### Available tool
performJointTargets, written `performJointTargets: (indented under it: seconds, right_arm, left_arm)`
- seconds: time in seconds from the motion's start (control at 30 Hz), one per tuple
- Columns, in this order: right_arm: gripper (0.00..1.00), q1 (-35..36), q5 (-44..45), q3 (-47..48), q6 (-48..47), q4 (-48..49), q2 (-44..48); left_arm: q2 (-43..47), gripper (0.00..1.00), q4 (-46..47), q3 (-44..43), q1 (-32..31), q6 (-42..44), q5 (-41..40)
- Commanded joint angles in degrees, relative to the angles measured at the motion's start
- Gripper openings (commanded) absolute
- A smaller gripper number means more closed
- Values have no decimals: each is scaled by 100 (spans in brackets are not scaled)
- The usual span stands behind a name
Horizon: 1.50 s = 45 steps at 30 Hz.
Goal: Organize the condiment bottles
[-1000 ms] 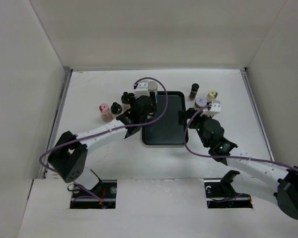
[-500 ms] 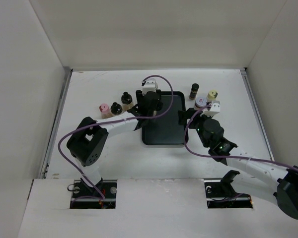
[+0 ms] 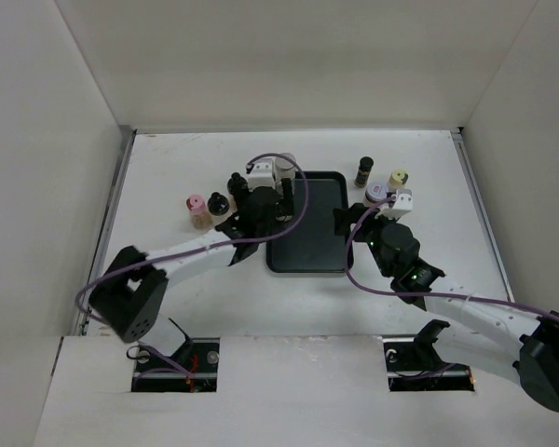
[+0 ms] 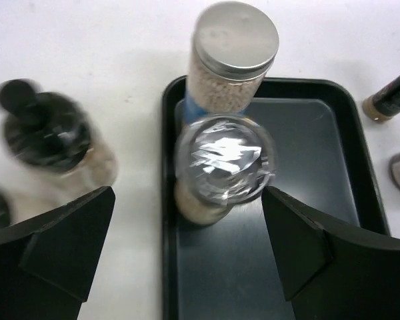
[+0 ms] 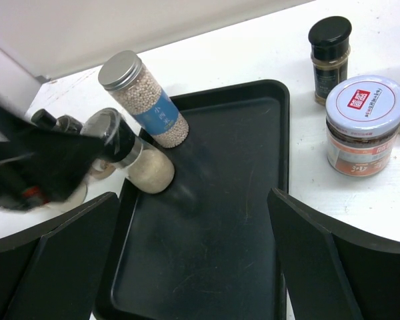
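Silver-lidded cylindrical jar [image 4: 232, 60], glossy rectangular black tray [image 4: 313, 153]

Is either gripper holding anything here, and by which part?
Nothing is held. The left gripper stands open astride the shiny-capped bottle, not touching it; the right gripper is open and empty.

Bright, even light on all my feeds, shadows soft.
On my left wrist view the shiny cap [image 4: 224, 159] throws hard glare and the black-capped bottle [image 4: 50, 133] is smeared. On the right wrist view the left arm [image 5: 33, 167] is motion-blurred, and the table [image 3: 186, 158] is nearly blown out white.
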<state>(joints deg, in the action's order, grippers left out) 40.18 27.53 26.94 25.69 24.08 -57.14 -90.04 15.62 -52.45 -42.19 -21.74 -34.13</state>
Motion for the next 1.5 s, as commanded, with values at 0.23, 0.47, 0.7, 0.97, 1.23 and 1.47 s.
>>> performJointTargets:
  seconds: [0.23, 0.47, 0.7, 0.97, 1.23, 1.47]
  right_arm:
    - [100, 2, -63, 189, 15, 282, -33]
    - [100, 2, -63, 207, 23, 282, -104]
    - [100, 2, -63, 224, 23, 291, -130]
    - [100, 2, -90, 233, 23, 291, -148]
    - [100, 11, -90, 233, 15, 291, -157]
    - [100, 11, -90, 215, 15, 291, -112]
  left_arm:
    - [2464, 93, -762, 1508, 400, -419, -428]
    - [2053, 92, -701, 1475, 954, -533, -401]
    - [1455, 86, -367, 1237, 1358, -621, -428]
    - [1033, 82, -6, 1079, 1596, -604, -155]
    - [646, 57, 205, 964, 1728, -551, -155]
    - [1636, 35, 284, 1649, 1000, -533, -893]
